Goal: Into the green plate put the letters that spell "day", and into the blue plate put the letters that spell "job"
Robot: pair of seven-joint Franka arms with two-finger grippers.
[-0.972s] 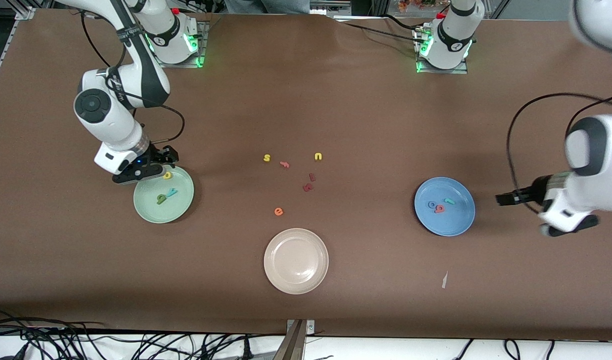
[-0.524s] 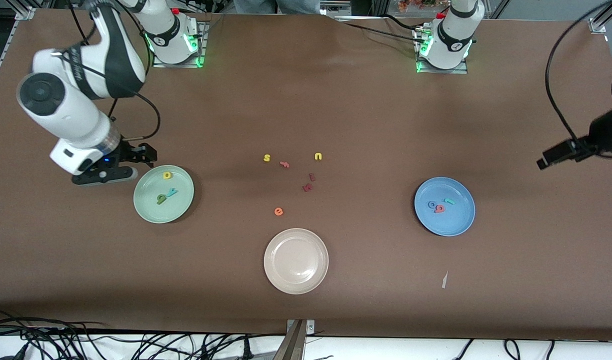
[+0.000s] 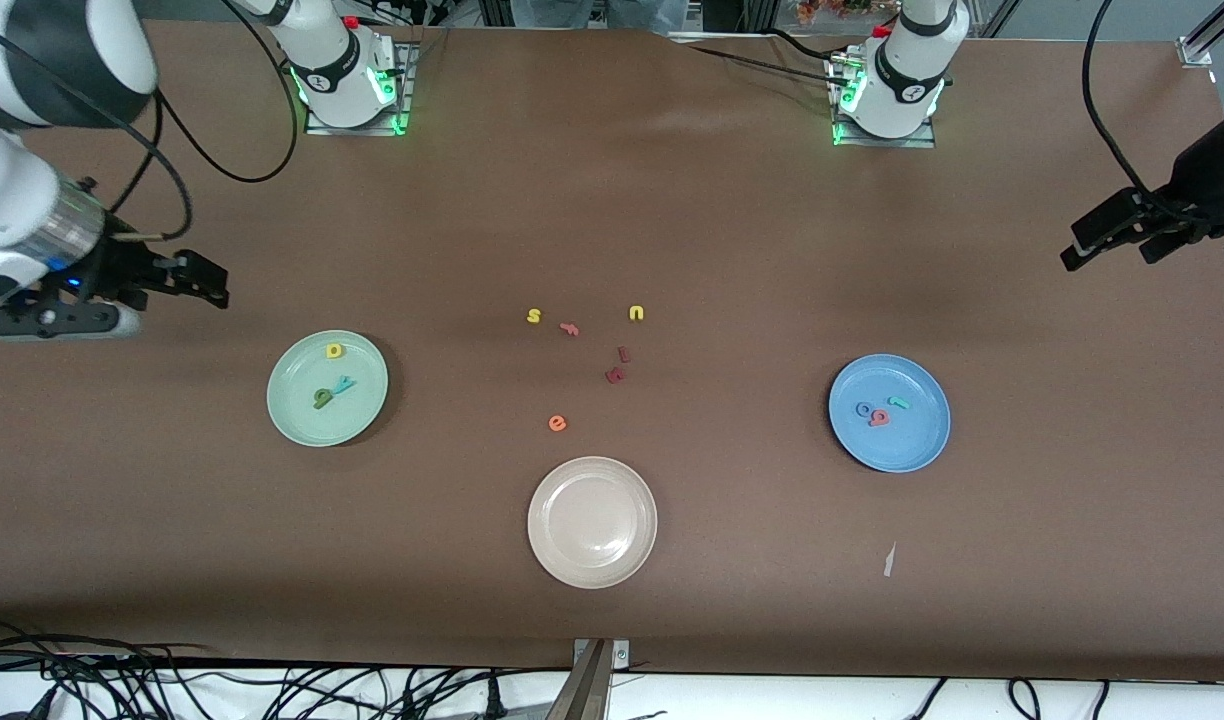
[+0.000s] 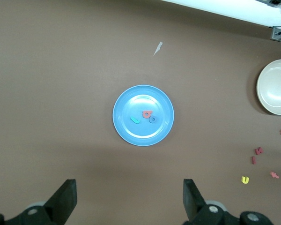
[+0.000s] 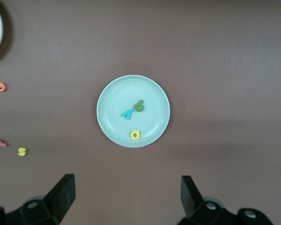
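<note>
The green plate (image 3: 294, 420) holds a yellow rounded letter (image 3: 334, 350), a teal y (image 3: 345, 383) and an olive letter (image 3: 322, 398). My right gripper (image 3: 212, 285) hangs open and empty over bare table, off the plate toward the right arm's end. Its wrist view looks down on that plate (image 5: 112, 101) past the open gripper (image 5: 128, 194). The blue plate (image 3: 902, 448) holds a blue o (image 3: 863, 408), a pinkish-red b (image 3: 879, 418) and a teal j (image 3: 900, 403). My left gripper (image 3: 1107, 255), open and empty, is over bare table toward the left arm's end.
An empty beige plate (image 3: 592, 522) lies nearest the front camera. Mid-table lie loose letters: yellow s (image 3: 533, 316), pink f (image 3: 569, 328), yellow u (image 3: 636, 313), two dark red ones (image 3: 615, 375) and orange e (image 3: 557, 423). A paper scrap (image 3: 889, 560) lies near the blue plate.
Both arms have risen and drawn outward from their plates, the right gripper off the green plate's rim and the left away from the blue plate. The letters have not moved.
</note>
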